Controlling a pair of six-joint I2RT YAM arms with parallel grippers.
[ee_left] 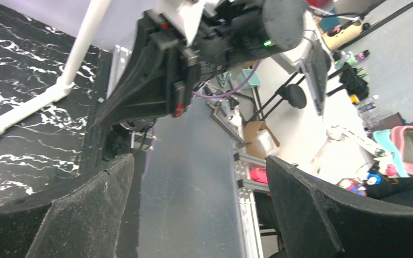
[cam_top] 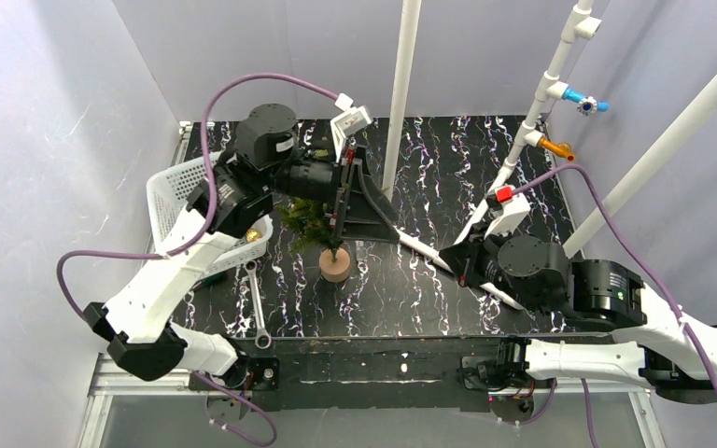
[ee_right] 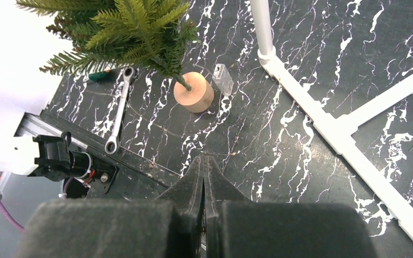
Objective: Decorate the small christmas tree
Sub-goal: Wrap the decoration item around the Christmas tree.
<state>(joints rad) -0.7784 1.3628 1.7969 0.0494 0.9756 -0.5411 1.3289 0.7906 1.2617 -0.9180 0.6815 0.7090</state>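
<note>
**Desk:** Talk me through it; where is the small christmas tree (ee_right: 134,27) right now?

**Operator:** I have it standing on its tan wooden base (ee_right: 193,91), mid-way across the black marbled table (cam_top: 429,177); a wrench (ee_right: 118,110) lies flat to the tree's left, and a white basket (cam_top: 173,201) sits farther left.

**Desk:** And your left gripper (ee_left: 198,161)?

**Operator:** Jaws spread wide, nothing between them; it hovers just beside the tree's top, on the right side, pointing right.

**Desk:** The right gripper (ee_right: 203,161)?

**Operator:** Clenched, fingers pressed flat together on nothing; I see it right of the tree, well apart, aimed toward the base; a small clear block (ee_right: 223,79) stands just beside that base.
</note>
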